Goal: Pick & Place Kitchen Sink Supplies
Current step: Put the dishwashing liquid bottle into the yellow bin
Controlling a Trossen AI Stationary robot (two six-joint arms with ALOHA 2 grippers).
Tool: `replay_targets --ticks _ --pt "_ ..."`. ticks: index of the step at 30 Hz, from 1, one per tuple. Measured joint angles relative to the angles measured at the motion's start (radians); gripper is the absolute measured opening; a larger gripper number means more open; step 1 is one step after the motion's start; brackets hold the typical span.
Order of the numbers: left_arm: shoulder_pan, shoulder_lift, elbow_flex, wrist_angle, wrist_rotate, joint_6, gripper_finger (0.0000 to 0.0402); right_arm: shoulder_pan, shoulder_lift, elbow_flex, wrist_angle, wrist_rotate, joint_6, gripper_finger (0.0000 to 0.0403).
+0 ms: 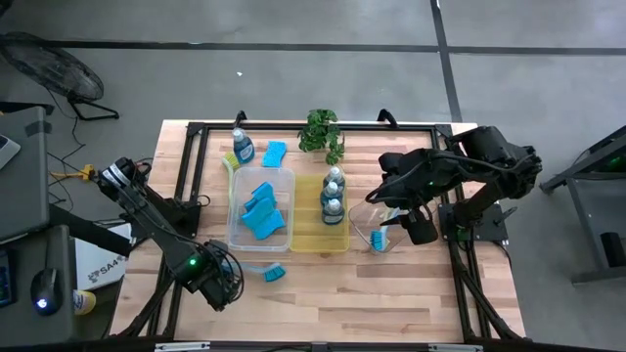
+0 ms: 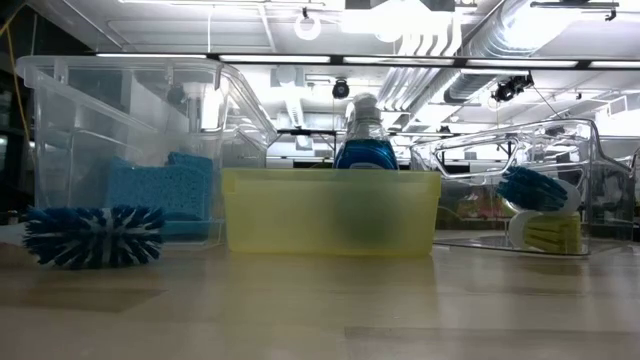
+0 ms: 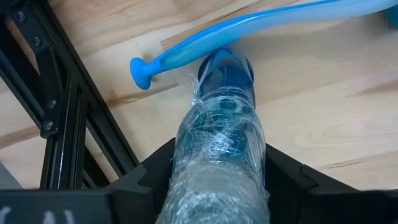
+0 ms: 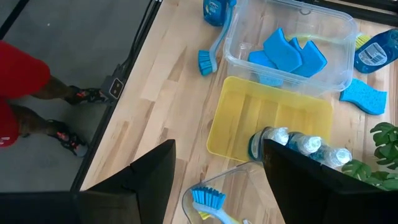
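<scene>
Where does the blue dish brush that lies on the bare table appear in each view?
High view: blue dish brush on the wood, near the clear tray.
Low view: its bristles at left, before that tray.
Left wrist view: its handle just past the soap bottle held in the left gripper.
Right wrist view: on the wood beside the tray.
Shared landmark: the clear tray with sponges, absent only from the left wrist view.

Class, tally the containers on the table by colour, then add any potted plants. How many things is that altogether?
Clear plastic rectangular trays: 2
Yellow translucent rectangular tray: 1
Small green potted plant: 1
Total: 4
</scene>
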Motion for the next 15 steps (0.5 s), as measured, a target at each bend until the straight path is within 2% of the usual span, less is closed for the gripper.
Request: replay_targets --ticks 7,15 --pt "-0.001 0.006 0.027 -0.026 -0.016 0.002 0.0164 0.002 -0.017 0.000 -0.014 -0.001 0.001 0.0232" --pt "-0.001 0.002 0.036 0.003 -0.026 0.006 0.0164 0.002 -0.103 0.000 -0.020 0.021 0.040 0.0232"
